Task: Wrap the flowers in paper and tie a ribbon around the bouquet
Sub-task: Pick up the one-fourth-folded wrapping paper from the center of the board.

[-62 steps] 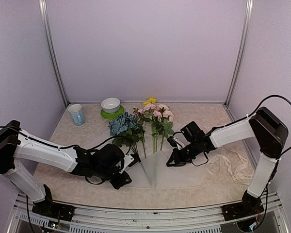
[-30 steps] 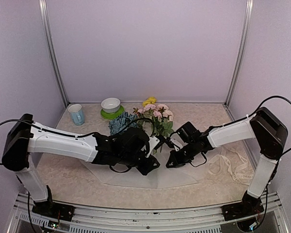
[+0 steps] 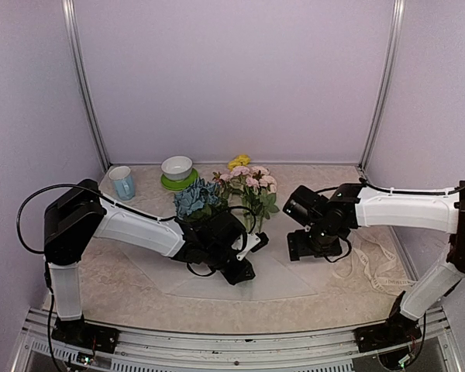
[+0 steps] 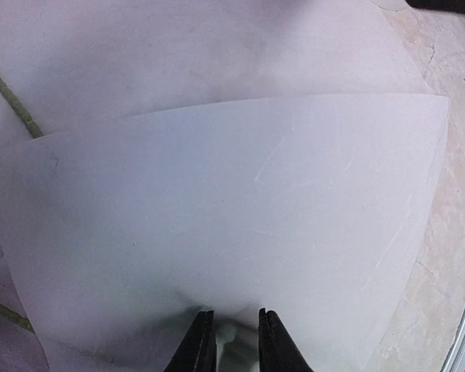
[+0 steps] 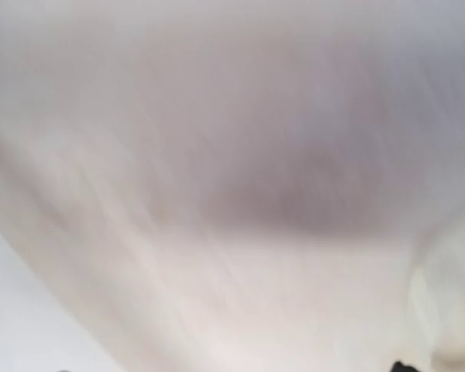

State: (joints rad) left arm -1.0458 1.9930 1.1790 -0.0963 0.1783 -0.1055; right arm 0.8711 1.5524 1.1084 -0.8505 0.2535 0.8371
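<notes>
paper (image 4: 240,209) flat on table, one flap folded over | flowers (image 3: 240,190) at its far edge | my left claw (image 4: 234,318) narrow, holding down the folded paper's middle | right claw (image 3: 302,248) near paper's right side, view blurred, I can't tell its state | ribbon (image 3: 372,263) at far right

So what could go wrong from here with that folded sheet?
The paper is held down only at its middle by the left end effector; its curved flap might spring back off the flowers. The ribbon lies loose beside the right arm, which might snag it.
</notes>
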